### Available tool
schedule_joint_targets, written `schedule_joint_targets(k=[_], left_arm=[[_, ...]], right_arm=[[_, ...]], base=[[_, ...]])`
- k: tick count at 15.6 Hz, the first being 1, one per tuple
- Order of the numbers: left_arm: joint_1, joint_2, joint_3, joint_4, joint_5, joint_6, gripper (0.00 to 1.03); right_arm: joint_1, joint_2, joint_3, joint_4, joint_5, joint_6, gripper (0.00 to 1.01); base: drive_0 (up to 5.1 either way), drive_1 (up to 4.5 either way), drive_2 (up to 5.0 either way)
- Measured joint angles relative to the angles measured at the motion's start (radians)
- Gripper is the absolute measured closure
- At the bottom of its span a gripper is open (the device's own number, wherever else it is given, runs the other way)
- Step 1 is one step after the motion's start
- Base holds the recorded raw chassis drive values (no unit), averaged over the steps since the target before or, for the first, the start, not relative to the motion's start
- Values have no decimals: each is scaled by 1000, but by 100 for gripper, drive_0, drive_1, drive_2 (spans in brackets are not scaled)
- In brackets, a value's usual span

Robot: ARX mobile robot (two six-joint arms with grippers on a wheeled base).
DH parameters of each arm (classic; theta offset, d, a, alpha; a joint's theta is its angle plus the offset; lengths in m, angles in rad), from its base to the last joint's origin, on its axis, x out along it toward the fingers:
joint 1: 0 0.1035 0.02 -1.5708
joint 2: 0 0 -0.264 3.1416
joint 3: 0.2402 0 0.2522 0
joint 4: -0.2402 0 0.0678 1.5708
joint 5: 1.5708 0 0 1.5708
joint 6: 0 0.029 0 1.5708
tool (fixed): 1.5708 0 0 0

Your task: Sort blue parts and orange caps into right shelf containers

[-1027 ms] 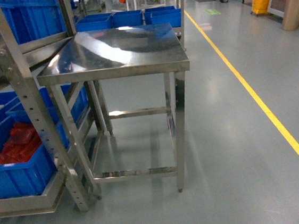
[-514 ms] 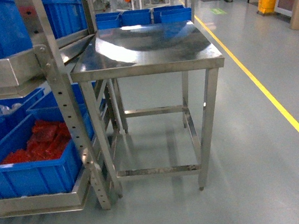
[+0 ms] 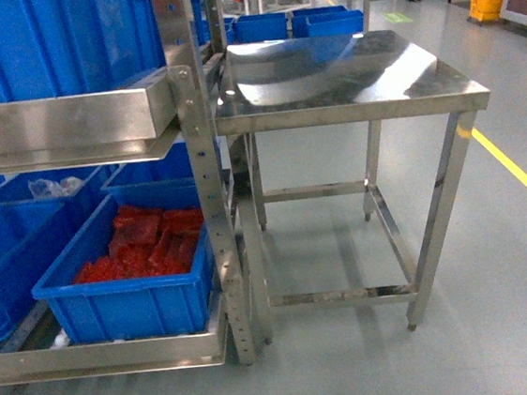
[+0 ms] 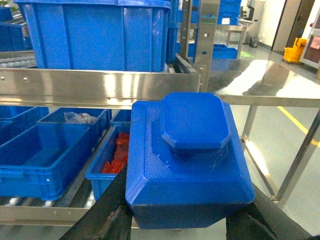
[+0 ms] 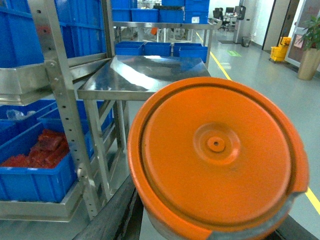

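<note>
Each arm carries its load close under its own camera: the left gripper (image 4: 180, 222) is pinching a blue part (image 4: 187, 160), a chunky bright blue block with an octagonal knob on top, its dark fingers (image 4: 112, 212) pressed against the block's lower flanks, while the right gripper (image 5: 200, 225) is clamped on an orange cap (image 5: 217, 152), a smooth round disc turned face-on to the lens so that it fills about a third of the right wrist view. Neither arm shows in the head view. The relation that matters is where the containers lie from these loads — the shelf (image 3: 57, 120) with its shiny front rail stands to the left and ahead, with a large blue crate (image 4: 100, 32) on the upper tier just above and beyond the blue part, and lower crates (image 3: 128, 301) beneath, one heaped with flat red pieces (image 3: 146, 243). The left arm looks the nearer of the two; the cap faces mostly toward the steel table (image 3: 355, 84), with the rack off to its left. My judgement is that the carrying stage is under way and nothing has been dropped yet; which crate is meant for which item cannot be told from here, and the upper crate's inside is hidden.
</note>
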State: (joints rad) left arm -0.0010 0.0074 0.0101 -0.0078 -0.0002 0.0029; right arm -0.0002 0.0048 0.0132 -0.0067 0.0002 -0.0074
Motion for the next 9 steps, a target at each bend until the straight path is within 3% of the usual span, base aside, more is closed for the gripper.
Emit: schedule_joint_targets(k=[9], left_arm=[[0, 0, 0, 1, 0, 0, 61]], right_arm=[[0, 0, 0, 0, 0, 0, 59]], base=[[-504, 242, 242]])
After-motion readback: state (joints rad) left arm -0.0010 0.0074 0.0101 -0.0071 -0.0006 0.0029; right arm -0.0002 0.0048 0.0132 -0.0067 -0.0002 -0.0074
